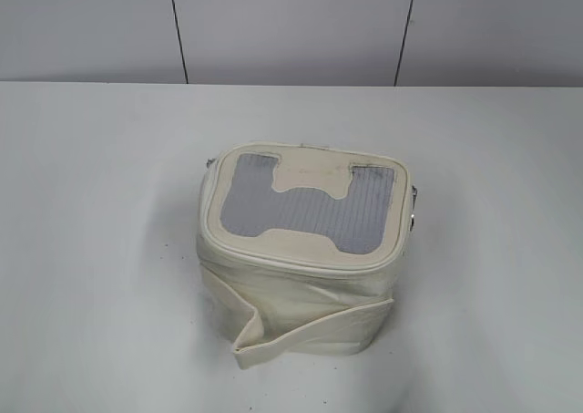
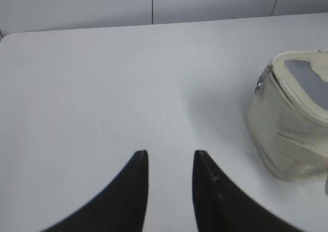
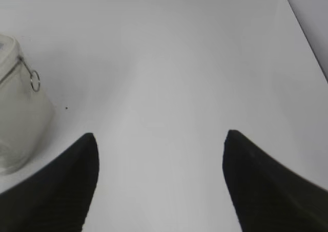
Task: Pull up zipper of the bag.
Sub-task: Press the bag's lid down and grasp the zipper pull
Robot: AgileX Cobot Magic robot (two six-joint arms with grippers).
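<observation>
exterior view: bag [image 1: 305, 258] mid-table; left tool [image 2: 170, 157] narrow, right tool [image 3: 160, 140] wide.

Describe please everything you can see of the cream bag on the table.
The bag is small, boxy and cream-white, of a smooth, creased material like leatherette. It stands upright on the white table, lid up. The rounded-rectangle lid has a grey, roughly H-shaped mesh window with cream material around it. A zipper runs around the lid's rim; a silver pull with a ring tab hangs at one side. A loose flap or strap sags at the front base. Only the table touches it.
</observation>
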